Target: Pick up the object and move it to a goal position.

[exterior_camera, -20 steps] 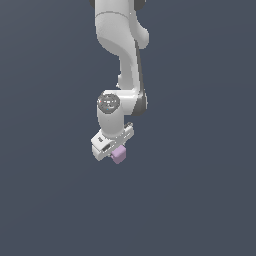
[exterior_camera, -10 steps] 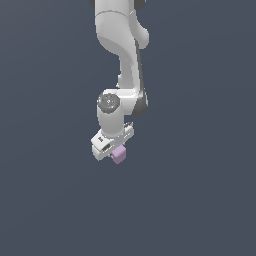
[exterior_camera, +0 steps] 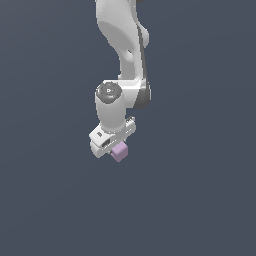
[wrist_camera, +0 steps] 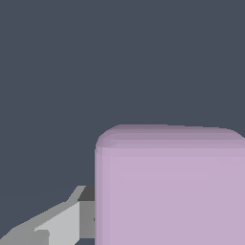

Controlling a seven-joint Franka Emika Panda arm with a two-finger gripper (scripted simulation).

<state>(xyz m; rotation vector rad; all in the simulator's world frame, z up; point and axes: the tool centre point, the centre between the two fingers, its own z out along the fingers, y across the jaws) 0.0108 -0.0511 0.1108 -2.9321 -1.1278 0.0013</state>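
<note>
The object, a small pale lilac-pink cube (exterior_camera: 120, 152), hangs in the air under the white arm in the exterior view. My white gripper (exterior_camera: 117, 148) is shut on it, and the hand is wider than the cube. In the wrist view the cube (wrist_camera: 170, 186) looms very close and fills a large part of the picture. One grey fingertip (wrist_camera: 62, 225) rests against its side there. The other finger is hidden behind the cube.
A plain dark grey-blue ground lies all around with nothing else on it. No goal marker shows in either view.
The arm has lifted slightly, carrying the cube a little upward with it. The grip on the cube is unchanged.
</note>
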